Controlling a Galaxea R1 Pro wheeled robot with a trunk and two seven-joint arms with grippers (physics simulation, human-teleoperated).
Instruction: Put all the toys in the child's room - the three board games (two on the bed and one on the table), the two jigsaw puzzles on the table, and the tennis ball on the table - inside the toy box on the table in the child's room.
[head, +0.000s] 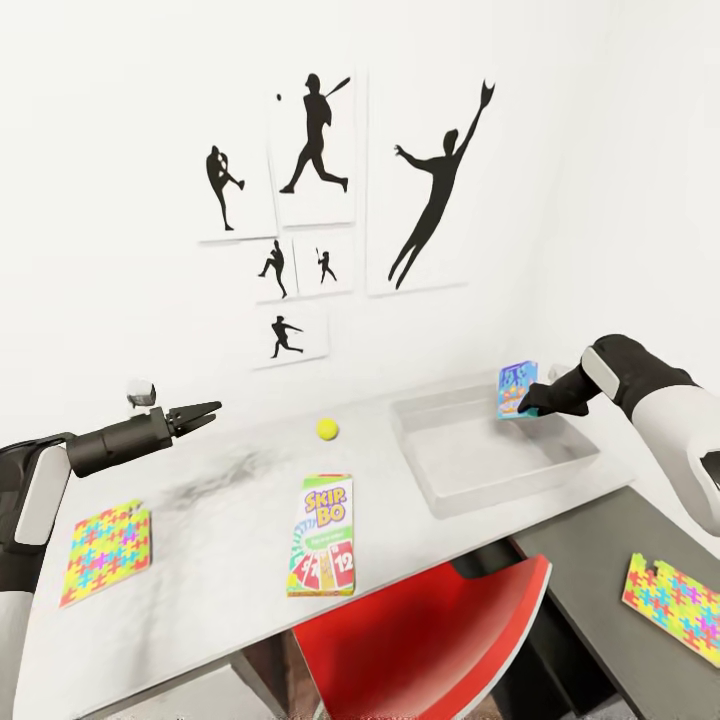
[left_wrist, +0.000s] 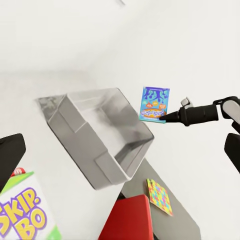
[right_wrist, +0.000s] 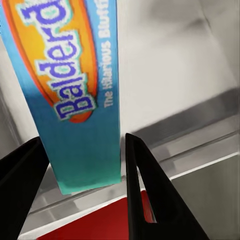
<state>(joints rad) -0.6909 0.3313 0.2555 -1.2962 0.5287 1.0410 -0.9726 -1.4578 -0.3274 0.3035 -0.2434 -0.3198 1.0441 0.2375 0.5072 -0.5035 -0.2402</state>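
My right gripper (head: 527, 400) is shut on a blue Balderdash board game (head: 517, 386), which it holds upright above the far right corner of the grey toy box (head: 455, 500). In the right wrist view the game (right_wrist: 75, 100) sits between the two black fingers (right_wrist: 145, 185), over the box's wall. On the white table lie a Skip-Bo board game (head: 322, 535), a yellow tennis ball (head: 327, 429) and a colourful jigsaw puzzle (head: 105, 550). A second puzzle (head: 675, 608) lies on the dark surface at the right. My left gripper (head: 213, 412) hovers open above the table's left part, holding nothing.
A red chair (head: 420, 640) is tucked under the table's front edge, below the Skip-Bo game. The wall behind the table carries black-silhouette sports pictures (head: 315, 150). In the left wrist view the toy box (left_wrist: 100, 145) looks empty inside.
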